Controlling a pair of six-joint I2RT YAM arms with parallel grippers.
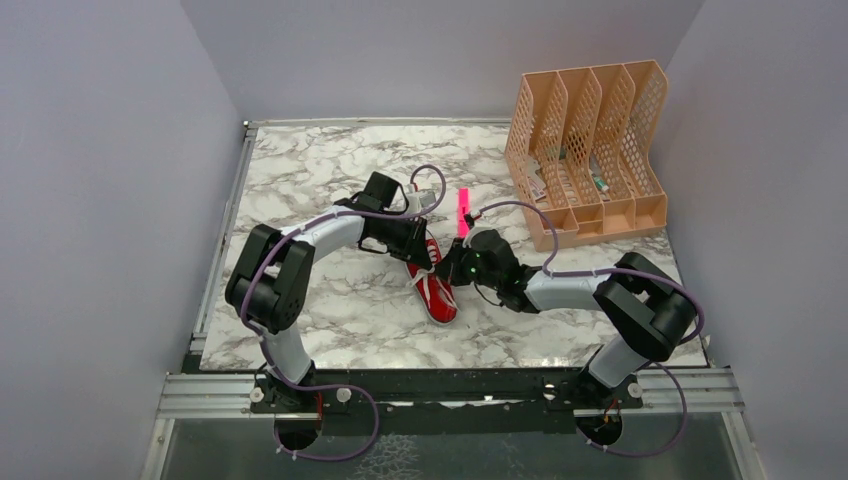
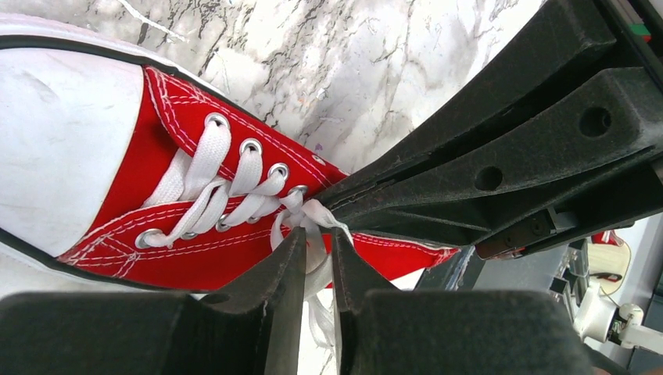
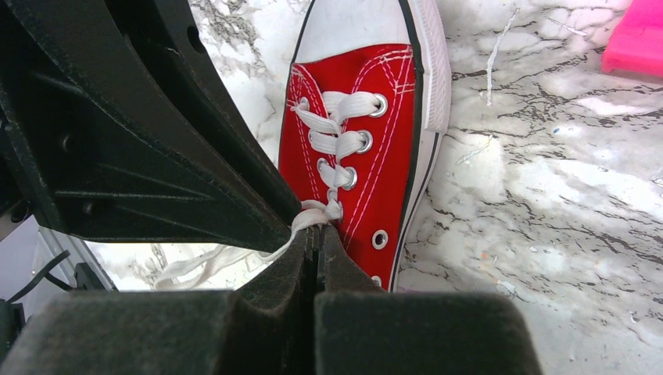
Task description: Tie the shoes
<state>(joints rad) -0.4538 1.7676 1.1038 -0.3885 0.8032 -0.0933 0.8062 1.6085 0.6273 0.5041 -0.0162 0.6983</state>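
Small red canvas sneaker (image 1: 434, 288), white sole and toe cap, sole-down on the marble table (image 1: 330, 330), directly beneath the meeting tips of both pincers. White laces (image 2: 234, 176) crossed through metal eyelets and gathered into a small bunch at the upper eyelets, right at both sets of fingertips. One loose tail of lace lying on the table, left of the right pincer in its wrist view.

Left pincer (image 2: 318, 234): fingers nearly together, only a narrow slit, filled by a white strand. Pinching the laces just short of the bunch. Toe cap off to its left in its own wrist view. Heel end passing behind the other pincer.

Right pincer (image 3: 317, 234): fingers pressed flat together, no gap showing, tips nipping the laces at the bunch. Toe cap straight ahead of its tips, red side panel and white sole edge to the right of them. Comes in across the left pincer from the right, the two sets of tips very close over the tongue. Touching or not, cannot tell.

Further out: slim pink marker (image 1: 463, 212) flat on the table, just beyond the right pincer, ahead and to the right in its wrist view, apart from the sneaker. Peach mesh file rack (image 1: 590, 140), four slots, upright, well beyond and to the right of the right pincer. Small items low in the slots, too small to identify.
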